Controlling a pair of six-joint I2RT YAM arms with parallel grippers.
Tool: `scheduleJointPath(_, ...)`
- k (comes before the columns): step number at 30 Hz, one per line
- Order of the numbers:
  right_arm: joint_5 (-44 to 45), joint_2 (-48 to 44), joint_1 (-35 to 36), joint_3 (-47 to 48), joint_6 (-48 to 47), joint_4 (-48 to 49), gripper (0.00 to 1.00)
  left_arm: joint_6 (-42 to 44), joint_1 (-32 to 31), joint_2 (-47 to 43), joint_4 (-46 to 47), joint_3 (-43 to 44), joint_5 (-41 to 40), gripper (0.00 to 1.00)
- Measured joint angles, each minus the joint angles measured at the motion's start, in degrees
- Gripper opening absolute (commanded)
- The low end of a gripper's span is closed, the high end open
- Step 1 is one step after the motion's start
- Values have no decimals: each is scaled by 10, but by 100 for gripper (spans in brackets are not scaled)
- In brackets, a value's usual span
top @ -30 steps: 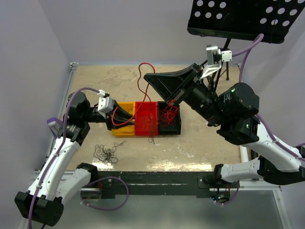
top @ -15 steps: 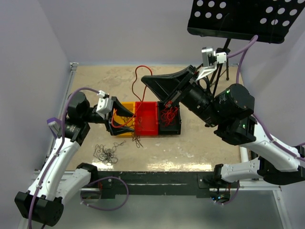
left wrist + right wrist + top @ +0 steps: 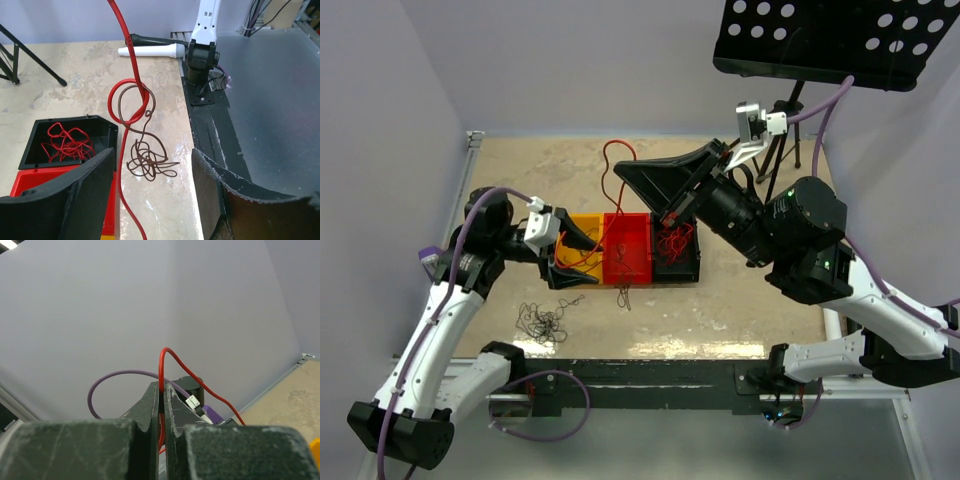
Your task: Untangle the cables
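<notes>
A long red wire (image 3: 131, 95) hangs from my right gripper (image 3: 161, 390), which is shut on it high above the bins (image 3: 618, 170). A curly brown wire (image 3: 150, 160) is hooked in the red wire's loop and dangles just above the table, in front of the red bin (image 3: 623, 297). My left gripper (image 3: 152, 200) is open, its fingers either side of the red wire's lower part and apart from it; in the top view it is by the yellow bin (image 3: 575, 255). A pile of dark wires (image 3: 545, 322) lies on the table at front left.
Yellow (image 3: 585, 225), red (image 3: 628, 250) and black (image 3: 678, 255) bins stand in a row mid-table; the black bin holds red wires (image 3: 67, 142). A black perforated music stand (image 3: 830, 40) overhangs the back right, with its tripod legs (image 3: 30, 55) on the table.
The left gripper has moved a little toward the front. The brown wire now dangles from the red wire's loop in front of the red bin. The right gripper has shifted slightly left and toward the front.
</notes>
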Motion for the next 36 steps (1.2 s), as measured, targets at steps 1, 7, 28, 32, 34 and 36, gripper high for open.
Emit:
scheduleJointPath(1,0,0,0,0,0,0,0,19,0,4,-21,9,-1,68)
scheduleJointPath(7,1,1,0,0,-2,0,0,76,0,23,-85,28,-3,69)
scheduleJointPath(28,12,7,0,-7,-10,-10,0,35,0,12,-19,-4,-44,7)
scheduleJointPath(32,28,-1,0,-5,-20,-32,0,65,0,10,-45,-3,-66,5)
scheduleJointPath(34,38,-6,0,-1,-25,-43,0,85,0,8,-61,-3,-78,5)
scheduleJointPath(36,59,-9,0,11,-37,-62,0,110,0,5,-86,-1,-89,5)
